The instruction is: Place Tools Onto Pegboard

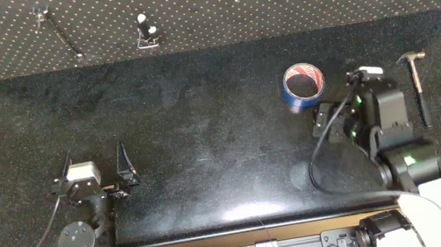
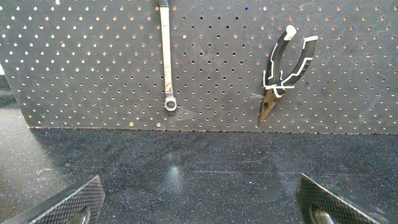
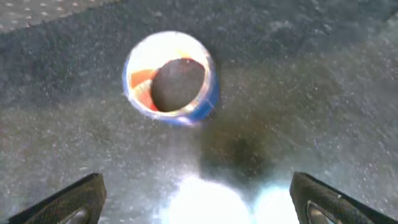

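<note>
Hung on the pegboard (image 2: 81, 62): wrench (image 2: 166, 56) and pliers (image 2: 283, 71). Facing them, wide open and empty, the left gripper (image 2: 199, 199); agape (nothing held) near the tape roll (image 3: 171, 78), the right gripper (image 3: 199, 199).

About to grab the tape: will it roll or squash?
The tape seems to lie flat, so a nudge should slide it rather than roll it. As a hollow ring it is probably light and fairly stiff. Its glossy blue wall may slip under a light grip.
</note>
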Tool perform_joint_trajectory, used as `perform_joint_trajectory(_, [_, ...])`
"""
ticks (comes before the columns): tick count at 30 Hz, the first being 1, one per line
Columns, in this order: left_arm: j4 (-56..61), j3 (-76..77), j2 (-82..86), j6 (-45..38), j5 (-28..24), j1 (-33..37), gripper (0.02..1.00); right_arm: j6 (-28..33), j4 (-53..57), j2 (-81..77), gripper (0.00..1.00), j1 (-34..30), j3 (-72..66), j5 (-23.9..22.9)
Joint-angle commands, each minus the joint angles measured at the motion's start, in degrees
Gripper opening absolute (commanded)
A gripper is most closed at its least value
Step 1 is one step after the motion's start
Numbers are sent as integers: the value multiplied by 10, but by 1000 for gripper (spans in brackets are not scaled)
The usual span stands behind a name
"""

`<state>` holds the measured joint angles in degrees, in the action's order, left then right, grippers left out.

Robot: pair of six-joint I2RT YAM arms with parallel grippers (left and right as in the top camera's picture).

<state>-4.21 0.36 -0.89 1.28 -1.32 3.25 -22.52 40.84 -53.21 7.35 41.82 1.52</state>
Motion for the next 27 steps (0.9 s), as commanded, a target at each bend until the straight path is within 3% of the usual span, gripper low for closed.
perform_joint_trajectory(1, [-5,0,7,-9,6,1,993,37,28,-68,976,23,78,7])
perform_joint_trajectory(15, [-5,0,7,-9,7,1,993,107,136,-333,974,82,278,5])
perform_joint_trajectory(27, [-5,0,7,-9,6,1,993,96,146,-457,976,116,311,17])
